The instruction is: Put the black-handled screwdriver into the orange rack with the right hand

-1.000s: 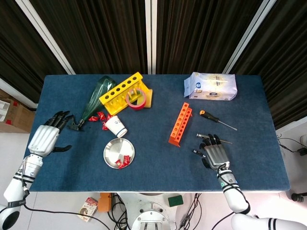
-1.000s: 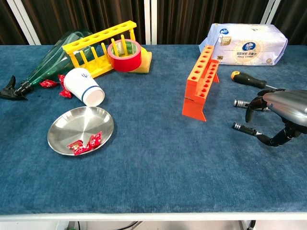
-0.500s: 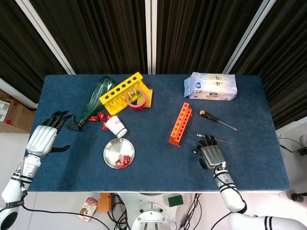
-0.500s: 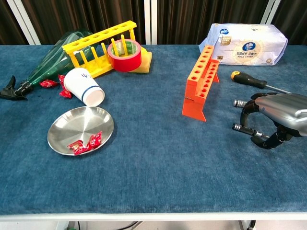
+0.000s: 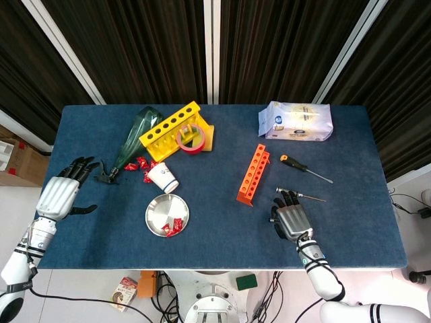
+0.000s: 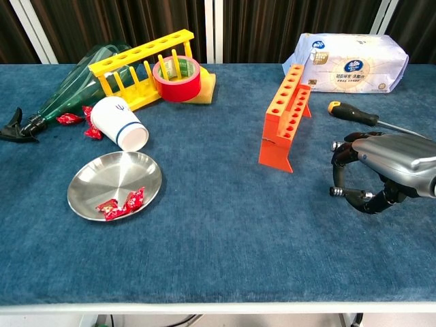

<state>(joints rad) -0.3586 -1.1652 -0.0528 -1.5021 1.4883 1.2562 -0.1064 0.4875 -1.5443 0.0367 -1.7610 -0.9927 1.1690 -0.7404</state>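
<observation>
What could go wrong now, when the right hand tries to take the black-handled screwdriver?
1. Two screwdrivers lie close together. The right hand is over the nearer one, whose handle is hidden, and both are black-handled, so it might take the wrong one.
2. The orange rack stands just left of the hand; a sideways move could push it over.

Table (image 6: 225, 238) is covered in a matt blue cloth, kinda carpety. The round plate (image 6: 114, 186) is shiny brushed metal. Orange rack (image 6: 285, 116) and yellow rack (image 6: 144, 67) look like smooth plastic. Green bottle (image 6: 75, 78) is see-through, probably glass. Tissue pack (image 6: 351, 63) has glossy plastic wrap. Right hand (image 6: 390, 170) has a smooth silver shell.
</observation>
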